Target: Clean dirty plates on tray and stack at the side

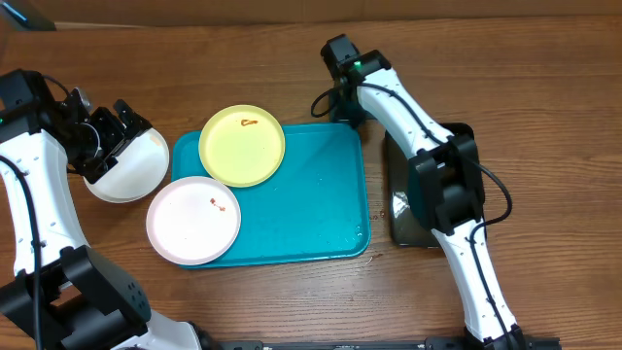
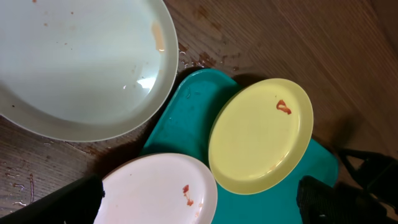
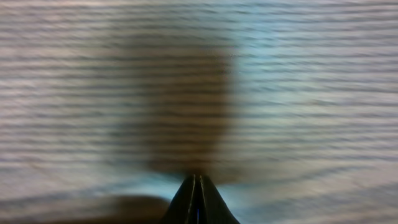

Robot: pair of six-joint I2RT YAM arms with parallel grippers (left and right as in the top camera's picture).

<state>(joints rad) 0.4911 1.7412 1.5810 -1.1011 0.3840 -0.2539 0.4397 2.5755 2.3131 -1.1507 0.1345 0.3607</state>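
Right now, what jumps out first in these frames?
The turquoise tray sits mid-table with two smeared plates overhanging its left side: the yellow plate at the far corner, a white plate at the near one. A third white plate lies off the tray on the table, under the open left gripper. The right gripper is shut, by the tray's far right corner.

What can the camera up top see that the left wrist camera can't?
Only the overhead view shows the black tray. Only the left wrist view shows wet drops on the wooden table. Both show the turquoise tray, the yellow plate, the smeared white plate and the other white plate, which lies off the tray.
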